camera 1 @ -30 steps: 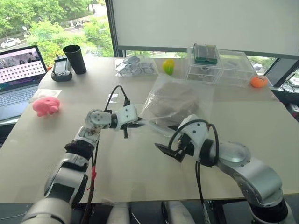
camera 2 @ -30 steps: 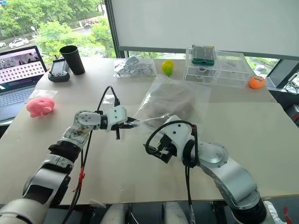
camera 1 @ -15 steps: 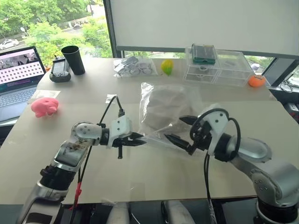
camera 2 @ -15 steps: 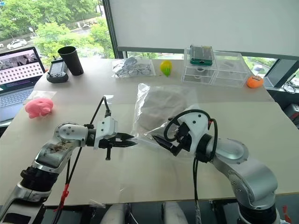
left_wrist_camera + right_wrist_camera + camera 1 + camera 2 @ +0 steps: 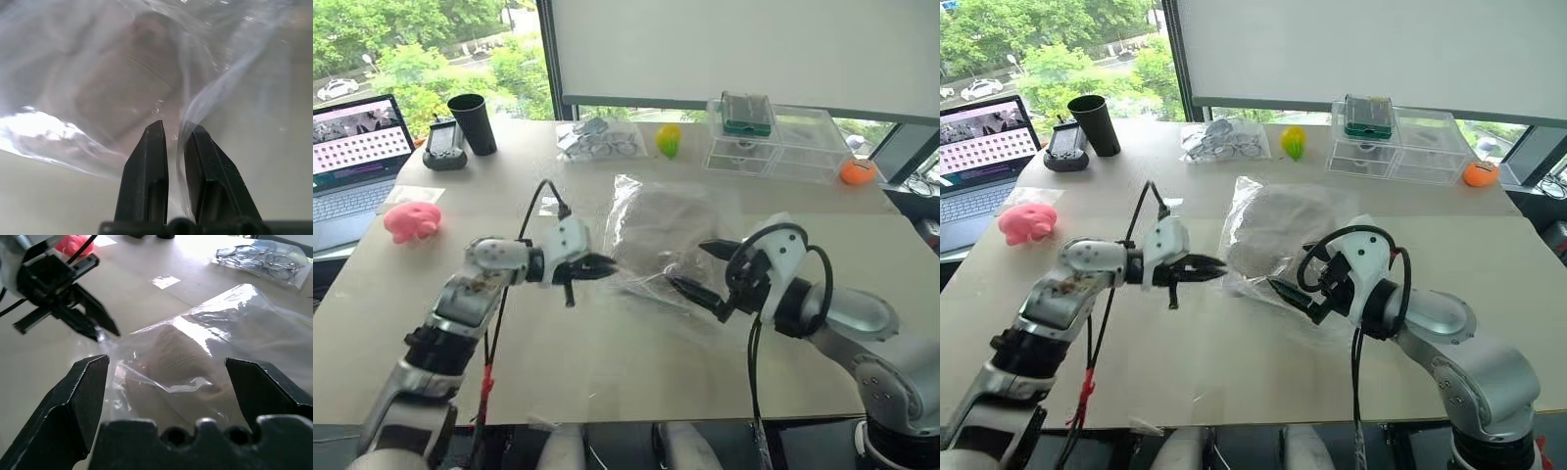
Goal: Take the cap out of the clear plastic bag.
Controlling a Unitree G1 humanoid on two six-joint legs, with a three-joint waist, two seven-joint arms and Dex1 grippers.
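Left wrist view first: the left gripper point(image 5: 175, 132) has its two black fingers pinched on a fold of the large clear crinkly plastic bag point(image 5: 656, 240), and the soft beige fabric cap point(image 5: 1268, 235) is a pale dome inside it, resting on the light tabletop point(image 5: 607, 362). Against the pictures from a second ago, that arm has barely moved, and the film still stands taut off the table. Over on the other side, the right gripper point(image 5: 1300, 277) has swung round from pointing down at the table to facing the bag's near edge, jaws spread wide, holding nothing. My read: the bag is held by the left gripper only, and the cap is not yet out.
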